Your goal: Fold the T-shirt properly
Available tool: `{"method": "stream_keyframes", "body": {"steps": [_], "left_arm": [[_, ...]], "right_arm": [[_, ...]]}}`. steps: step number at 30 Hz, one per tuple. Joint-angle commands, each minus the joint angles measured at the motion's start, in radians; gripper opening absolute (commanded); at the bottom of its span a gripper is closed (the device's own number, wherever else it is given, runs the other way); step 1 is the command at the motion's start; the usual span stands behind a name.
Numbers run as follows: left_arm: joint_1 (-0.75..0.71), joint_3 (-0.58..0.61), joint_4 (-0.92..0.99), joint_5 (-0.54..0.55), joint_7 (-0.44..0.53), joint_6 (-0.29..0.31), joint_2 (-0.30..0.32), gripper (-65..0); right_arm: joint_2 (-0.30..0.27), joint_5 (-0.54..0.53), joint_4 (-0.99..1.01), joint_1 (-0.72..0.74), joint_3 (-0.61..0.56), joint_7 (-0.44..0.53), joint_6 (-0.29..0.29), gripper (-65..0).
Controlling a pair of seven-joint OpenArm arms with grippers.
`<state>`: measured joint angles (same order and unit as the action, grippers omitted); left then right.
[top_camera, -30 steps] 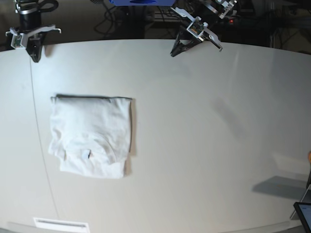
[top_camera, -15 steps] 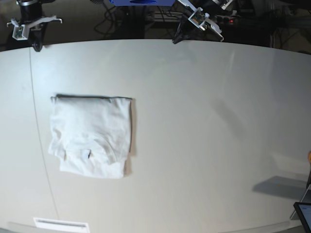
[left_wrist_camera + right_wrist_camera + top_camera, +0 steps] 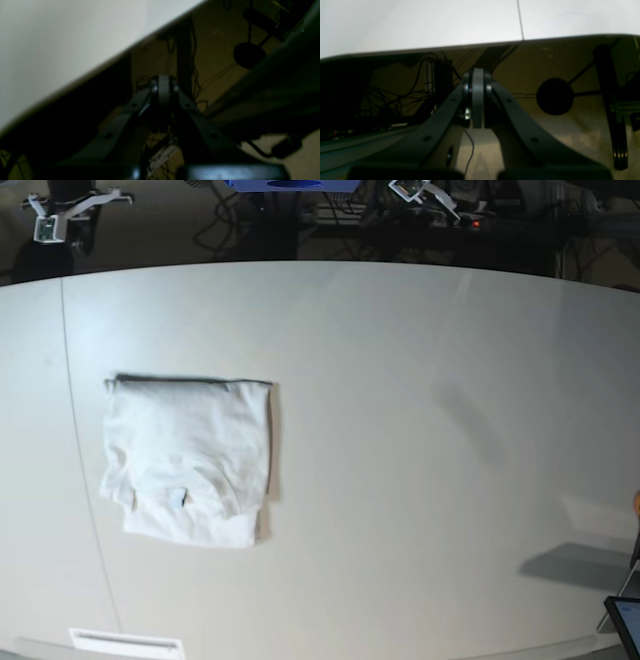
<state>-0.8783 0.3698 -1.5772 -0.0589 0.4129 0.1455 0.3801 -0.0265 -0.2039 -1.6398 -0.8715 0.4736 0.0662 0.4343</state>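
The T-shirt (image 3: 187,462) is seen lying on the left half of the off-white worktop (image 3: 420,430) in the base view, folded into a compact, nearly square packet of soft, thin white fabric with its collar towards the near edge — no long axis can really be told. Both sets of jaws — the right gripper (image 3: 478,100) and the left gripper (image 3: 163,97) — are closed flat with nothing held, hanging beyond the far rim, well apart from the cloth. The right arm is judged the nearer, should any tidying be called for.

The plain white short-sleeved T-shirt (image 3: 187,460) lies folded into a rectangle on the off-white table (image 3: 420,430); both arms sit beyond the far edge.
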Motion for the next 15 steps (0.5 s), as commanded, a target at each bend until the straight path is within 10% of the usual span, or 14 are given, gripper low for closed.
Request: {"method": "stream_keyframes", "body": {"steps": [1,8,15], "left_arm": [[-0.014,0.004,0.008,0.004,0.028,-0.002,0.001,-65.0],[0.043,-0.007,0.235,0.012,0.027,-0.002,-0.054,-65.0],[0.247,-0.001,0.619,0.015,0.025,-0.002,-0.146,-65.0]], "right_arm": [[-0.002,-0.01,-0.01,-0.021,0.004,0.004,0.004,-64.7],[-0.01,-0.004,0.191,0.081,0.0,-0.182,0.004,-64.7],[-0.135,-0.001,0.712,0.351,-0.152,-0.297,0.004,-64.7]]}}
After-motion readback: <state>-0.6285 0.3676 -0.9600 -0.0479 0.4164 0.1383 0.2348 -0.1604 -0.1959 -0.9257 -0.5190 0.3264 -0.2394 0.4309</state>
